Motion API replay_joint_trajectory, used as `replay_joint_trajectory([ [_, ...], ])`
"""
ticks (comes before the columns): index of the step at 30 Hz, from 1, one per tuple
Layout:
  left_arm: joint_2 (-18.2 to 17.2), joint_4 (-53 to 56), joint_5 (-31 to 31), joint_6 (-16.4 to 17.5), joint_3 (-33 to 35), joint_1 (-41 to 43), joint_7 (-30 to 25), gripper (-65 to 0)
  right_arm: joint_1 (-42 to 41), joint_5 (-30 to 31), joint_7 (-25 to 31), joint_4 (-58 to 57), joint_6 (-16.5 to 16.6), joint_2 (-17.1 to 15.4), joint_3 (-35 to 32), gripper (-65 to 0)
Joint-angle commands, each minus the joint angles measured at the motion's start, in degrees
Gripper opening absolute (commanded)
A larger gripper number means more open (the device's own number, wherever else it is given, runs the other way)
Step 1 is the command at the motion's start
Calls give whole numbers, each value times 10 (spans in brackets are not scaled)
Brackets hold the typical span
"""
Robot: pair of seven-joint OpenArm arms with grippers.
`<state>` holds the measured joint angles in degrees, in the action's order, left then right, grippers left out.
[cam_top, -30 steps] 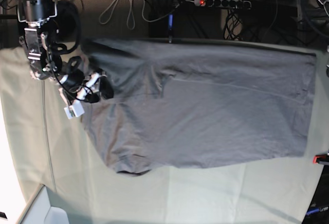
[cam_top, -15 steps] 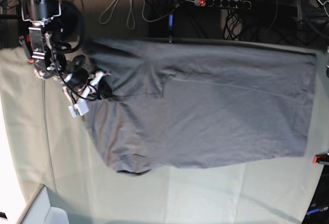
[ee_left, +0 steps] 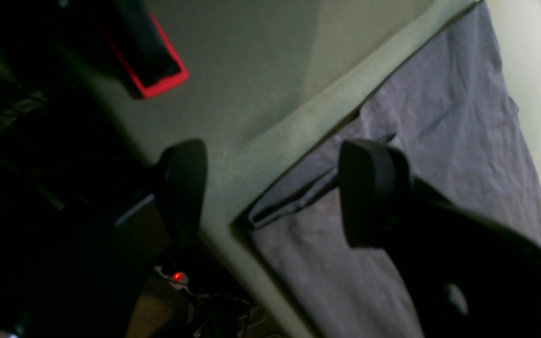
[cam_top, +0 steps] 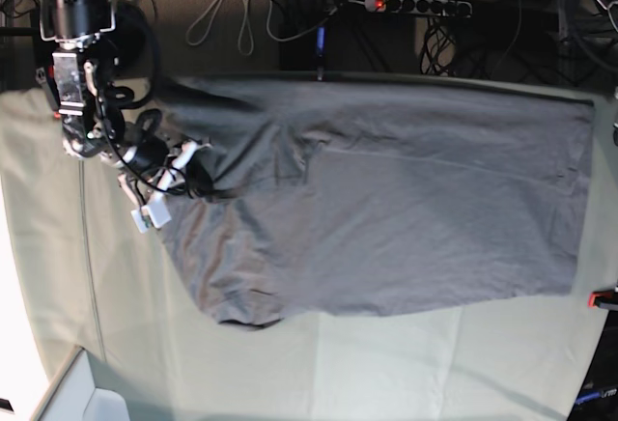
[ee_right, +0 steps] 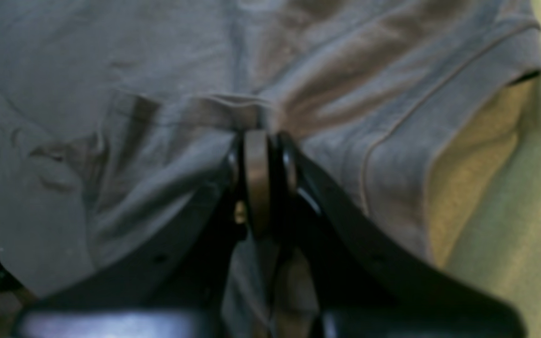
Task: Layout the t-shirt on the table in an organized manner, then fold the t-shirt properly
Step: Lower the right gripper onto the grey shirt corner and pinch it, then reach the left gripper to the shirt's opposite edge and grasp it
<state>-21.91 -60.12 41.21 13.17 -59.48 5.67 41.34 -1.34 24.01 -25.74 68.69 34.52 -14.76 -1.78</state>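
The grey t-shirt [cam_top: 386, 199] lies spread lengthwise over the table [cam_top: 386, 363], one sleeve at the front left. At its left end my right gripper [cam_top: 201, 182] is shut on a pinched fold of the fabric. Close up in the right wrist view, the right gripper [ee_right: 257, 141] has its jaws pressed together around a ridge of the t-shirt [ee_right: 111, 70], with a sleeve hem to the right. In the left wrist view, my left gripper [ee_left: 275, 192] hangs open above a hem corner of the t-shirt [ee_left: 439, 141] at the table's edge [ee_left: 308, 122], holding nothing.
A red-black clamp [cam_top: 603, 297] grips the table at the right edge; a clamp [ee_left: 158, 70] also shows in the left wrist view. Behind the table lie a power strip [cam_top: 415, 3] and loose cables [cam_top: 217, 15]. A pale box [cam_top: 87, 392] sits at the front left corner.
My right gripper has closed on the t-shirt's left end, and the fabric there now puckers toward it. The rest of the shirt has not moved.
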Motion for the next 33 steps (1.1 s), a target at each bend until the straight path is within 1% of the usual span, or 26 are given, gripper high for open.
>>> replay_joint_trajectory([
  [1,-16,-9,7,4,-3,-4,-10,-227,-9,8,13,8,2,-6,2,-650],
  [6,-16,-9,7,5,-3,-5,-10,-227,-8,8,9,5,2,-6,2,-644],
  [8,-15,-9,7,5,-3,-13,-10,-227,-6,8,9,5,2,-6,2,-596],
  [12,-14,-9,2,5,0,-29,-8,-227,-5,8,12,10,2,-6,9,-456],
  [14,-13,-9,2,5,1,-42,-7,-227,-5,8,12,10,2,-5,35,-414],
  [16,-13,-9,2,5,1,-55,-7,-227,-4,8,11,10,2,-3,62,-387],
  [18,-13,-9,3,4,19,-64,-7,-227,-4,8,10,9,2,-3,76,-376],
  [23,-13,-10,2,1,89,-91,-11,-227,-3,8,9,9,2,-5,82,-375],
  [26,-13,-5,-6,0,143,-107,-12,-227,3,8,11,10,2,-5,82,-375],
  [29,-11,-4,-56,0,171,-136,-12,-227,7,8,12,10,2,-4,82,-374],
  [33,26,13,-157,0,178,-168,-12,-227,8,8,12,10,2,-4,82,-373],
])
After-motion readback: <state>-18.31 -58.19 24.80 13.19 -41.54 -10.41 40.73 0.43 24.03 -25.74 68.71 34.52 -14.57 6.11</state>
